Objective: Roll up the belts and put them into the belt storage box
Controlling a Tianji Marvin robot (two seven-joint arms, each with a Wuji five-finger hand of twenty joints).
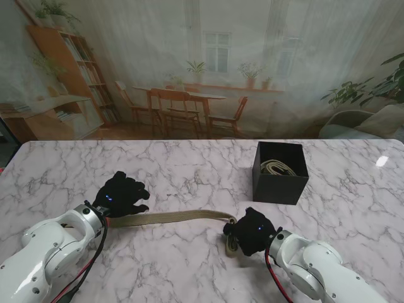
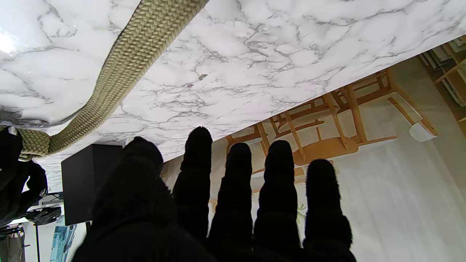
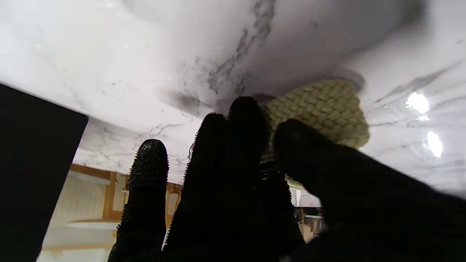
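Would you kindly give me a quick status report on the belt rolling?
Right hand part open on belt roll end. Left hand open, hovering over the far end. Storage box already holds one coiled belt. Path unobstructed.

The right hand covers the rolled end of the woven belt; the storage box's contents blur.

The table looks to me like glossy white marble with grey veins, catching glare. The belt is woven khaki cloth — a coarse, matt braid. My left hand and right hand wear black nubbly fabric. The belt storage box is matt black — card or plastic, I cannot tell.
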